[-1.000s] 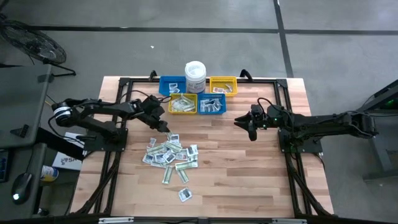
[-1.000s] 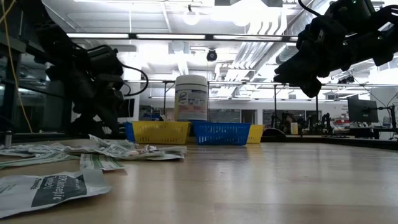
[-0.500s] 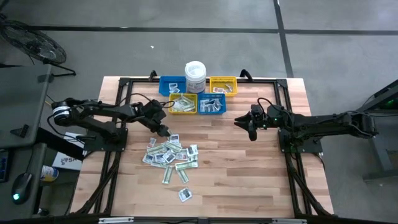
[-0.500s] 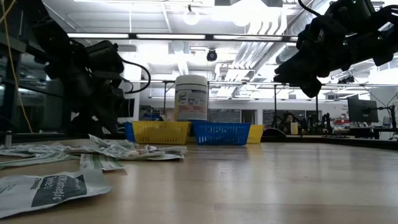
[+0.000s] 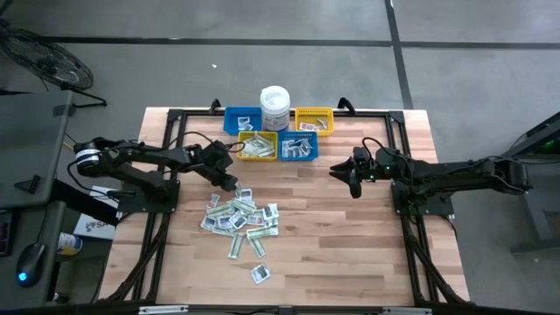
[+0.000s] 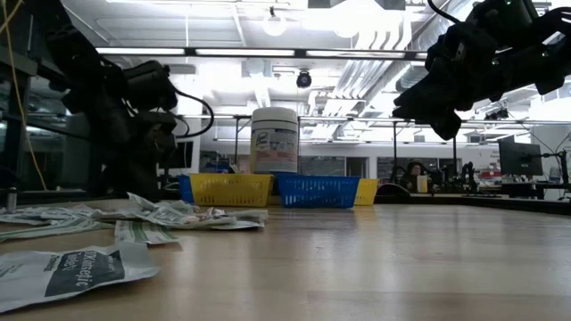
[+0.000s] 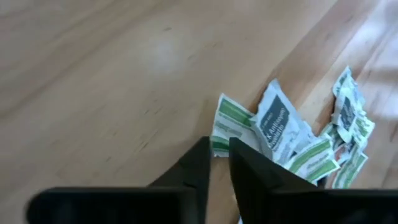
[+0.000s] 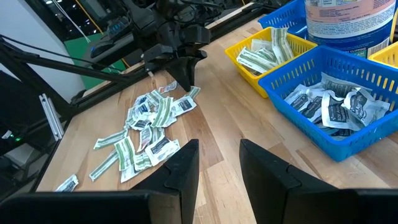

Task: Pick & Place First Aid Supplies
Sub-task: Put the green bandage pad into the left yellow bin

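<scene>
The first aid supplies lie in a loose pile [image 5: 238, 217] of white squares and green-and-white strips on the wooden table; one packet [image 5: 260, 274] lies alone nearer the front edge. My left gripper [image 5: 229, 182] slants down onto the pile's far-left edge, its fingers [image 7: 239, 162] nearly together on a green-and-white strip [image 7: 229, 118]. My right gripper [image 5: 353, 185] hangs above the table's right half, open and with nothing in it [image 8: 219, 155]. My left gripper has the near end [image 7: 217, 142] of a green-and-white strip between its two fingertips, at the outer edge of the pile. The fingers slant down from the table's left and far side. The strip lies flat on the table, its other end against the neighbouring packets.
At the far edge stand a yellow bin [image 5: 257, 146] with strips, a blue bin [image 5: 298, 149] with white packets, two more bins [image 5: 314, 120] behind them and a white lidded tub [image 5: 275, 107]. Bare wood lies between the pile and the right arm.
My left gripper has shifted slightly toward the near edge and settled on the pile's far-left edge; the pile lies as before.
</scene>
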`<state>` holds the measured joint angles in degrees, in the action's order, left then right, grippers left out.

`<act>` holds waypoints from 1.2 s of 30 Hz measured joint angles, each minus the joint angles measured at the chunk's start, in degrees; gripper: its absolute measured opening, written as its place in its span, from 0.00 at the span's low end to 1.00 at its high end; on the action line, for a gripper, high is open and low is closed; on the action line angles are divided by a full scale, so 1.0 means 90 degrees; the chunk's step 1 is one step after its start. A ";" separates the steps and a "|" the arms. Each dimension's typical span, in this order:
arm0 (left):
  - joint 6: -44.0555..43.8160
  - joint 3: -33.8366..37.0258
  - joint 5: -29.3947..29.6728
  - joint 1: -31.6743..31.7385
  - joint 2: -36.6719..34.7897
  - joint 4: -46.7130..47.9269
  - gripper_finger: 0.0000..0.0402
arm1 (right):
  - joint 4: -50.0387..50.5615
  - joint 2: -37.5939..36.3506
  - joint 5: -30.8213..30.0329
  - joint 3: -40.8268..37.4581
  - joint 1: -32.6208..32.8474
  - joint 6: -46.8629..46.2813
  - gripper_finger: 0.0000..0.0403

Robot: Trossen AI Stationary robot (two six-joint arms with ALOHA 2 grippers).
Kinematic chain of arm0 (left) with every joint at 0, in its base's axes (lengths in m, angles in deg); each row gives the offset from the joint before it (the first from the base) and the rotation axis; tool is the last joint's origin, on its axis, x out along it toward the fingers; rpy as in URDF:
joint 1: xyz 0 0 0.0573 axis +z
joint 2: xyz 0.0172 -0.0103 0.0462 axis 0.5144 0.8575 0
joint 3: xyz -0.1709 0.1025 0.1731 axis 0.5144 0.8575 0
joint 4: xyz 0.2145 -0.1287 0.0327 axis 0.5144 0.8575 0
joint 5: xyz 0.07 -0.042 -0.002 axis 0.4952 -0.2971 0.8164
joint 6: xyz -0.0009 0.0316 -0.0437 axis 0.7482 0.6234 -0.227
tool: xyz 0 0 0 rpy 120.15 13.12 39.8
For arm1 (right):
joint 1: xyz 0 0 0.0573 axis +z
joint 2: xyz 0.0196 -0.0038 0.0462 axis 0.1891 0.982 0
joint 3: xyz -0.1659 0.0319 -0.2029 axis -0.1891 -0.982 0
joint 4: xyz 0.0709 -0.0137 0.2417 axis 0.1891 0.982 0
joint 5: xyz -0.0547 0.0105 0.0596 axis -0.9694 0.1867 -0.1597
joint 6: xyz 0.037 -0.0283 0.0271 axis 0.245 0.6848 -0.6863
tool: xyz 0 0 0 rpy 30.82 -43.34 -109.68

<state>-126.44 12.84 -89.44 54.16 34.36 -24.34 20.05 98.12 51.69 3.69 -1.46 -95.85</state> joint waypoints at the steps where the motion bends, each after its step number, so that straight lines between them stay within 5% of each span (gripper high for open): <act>1: 0.0000 0.0000 0.0050 0.0000 0.0000 0.0008 0.11 | 0.0000 0.0000 0.0000 0.0000 -0.0001 0.0002 0.27; 5: -0.0009 0.0005 0.0165 0.0000 0.0002 0.0020 0.01 | 0.0000 0.0000 0.0002 0.0000 0.0000 0.0000 0.27; 16: -0.0051 -0.0095 0.0747 0.0000 -0.0273 0.0260 0.00 | 0.0000 0.0000 0.0000 0.0000 0.0000 0.0000 0.27; 36: 0.1158 -0.2486 0.3182 0.0000 -0.1066 0.4334 0.00 | 0.0000 0.0000 0.0000 0.0000 -0.0002 0.0000 0.27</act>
<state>-116.02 -9.53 -60.80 54.16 24.76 14.67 20.05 98.12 51.69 3.69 -1.48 -95.85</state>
